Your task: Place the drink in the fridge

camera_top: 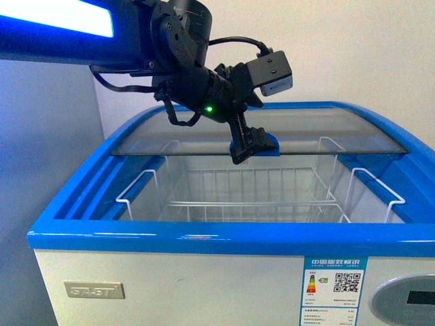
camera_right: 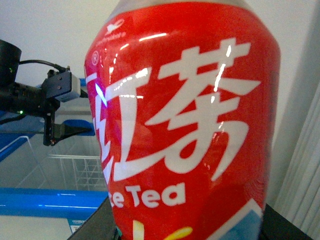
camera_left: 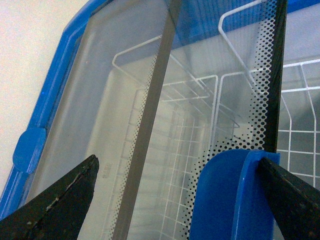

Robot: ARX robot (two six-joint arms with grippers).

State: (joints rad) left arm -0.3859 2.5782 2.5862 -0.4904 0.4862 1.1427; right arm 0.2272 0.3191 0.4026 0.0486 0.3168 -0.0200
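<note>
The fridge (camera_top: 204, 238) is a white chest freezer with a blue rim; its glass lid (camera_top: 285, 132) is slid toward the back and the front half is open. A white wire basket (camera_top: 251, 197) hangs inside. My left gripper (camera_top: 250, 146) is open, its jaws astride the lid's blue handle (camera_left: 227, 195), with one finger (camera_left: 287, 195) touching it. My right gripper (camera_right: 187, 227) is shut on the drink (camera_right: 185, 115), whose red label fills the right wrist view; its cap is out of view. The drink is held off to the side of the fridge (camera_right: 45, 202).
The wire basket (camera_top: 374, 193) spans the width of the freezer. A white wall stands behind it. The left arm (camera_right: 30, 97) reaches over the lid. A control panel (camera_top: 408, 299) sits on the front at lower right.
</note>
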